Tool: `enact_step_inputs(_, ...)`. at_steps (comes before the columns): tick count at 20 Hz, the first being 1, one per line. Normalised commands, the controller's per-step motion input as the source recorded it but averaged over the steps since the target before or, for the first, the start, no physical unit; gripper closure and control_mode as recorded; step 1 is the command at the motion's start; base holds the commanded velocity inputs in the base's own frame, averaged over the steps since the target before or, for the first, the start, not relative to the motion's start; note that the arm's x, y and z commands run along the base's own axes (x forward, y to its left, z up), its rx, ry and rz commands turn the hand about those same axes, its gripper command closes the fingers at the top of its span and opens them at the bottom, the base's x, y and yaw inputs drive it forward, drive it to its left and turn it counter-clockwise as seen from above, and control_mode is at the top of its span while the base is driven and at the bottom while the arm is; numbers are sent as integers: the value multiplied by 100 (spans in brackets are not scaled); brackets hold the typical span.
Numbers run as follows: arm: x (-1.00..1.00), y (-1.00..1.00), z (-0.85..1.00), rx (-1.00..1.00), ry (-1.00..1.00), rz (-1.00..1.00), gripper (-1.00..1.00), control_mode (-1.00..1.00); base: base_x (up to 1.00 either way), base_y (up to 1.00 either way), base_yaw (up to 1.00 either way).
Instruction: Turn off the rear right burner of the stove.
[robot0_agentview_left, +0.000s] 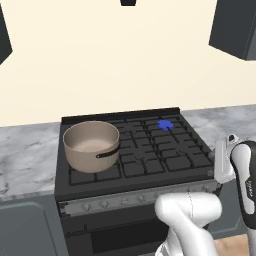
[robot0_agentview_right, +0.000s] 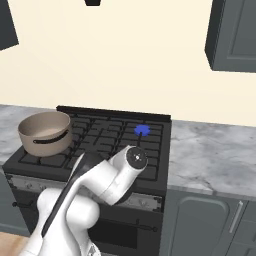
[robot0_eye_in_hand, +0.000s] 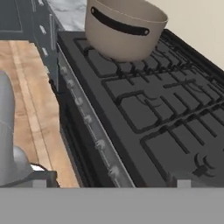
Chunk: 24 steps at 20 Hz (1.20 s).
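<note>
Marble counters (robot0_agentview_left: 27, 150) flank stove (robot0_agentview_left: 150, 155); pot (robot0_agentview_left: 91, 145) front-left.

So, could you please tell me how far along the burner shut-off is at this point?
Nothing looks done yet: the rear right burner shows a blue flame. In hand: the arm is raised at the stove's front right, and the hand view looks along the knob strip, so it seems to be approaching. No knob is touched; the end effector's state can't be judged. Left: reach the right knob and turn it until the flame dies.

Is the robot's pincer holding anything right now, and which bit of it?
Nothing is held. In the hand view the pincer looks along the stove front with no thing between its tips; the pot stands apart on the grates.
</note>
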Motion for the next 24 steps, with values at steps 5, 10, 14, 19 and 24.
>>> enact_step_inputs(5,-15,-2,-44,0,-31,9,-100,-100,0,0,0)
enact_step_inputs(10,-6,0,-53,-7,-33,7,-100,-100,0,0,0)
enact_step_inputs(14,0,-6,-59,-5,-33,0,-100,-100,0,0,0)
enact_step_inputs(19,-6,-30,-40,2,-28,0,-100,-100,0,0,0)
enact_step_inputs(24,-2,-8,-50,0,-23,4,-100,-100,0,0,0)
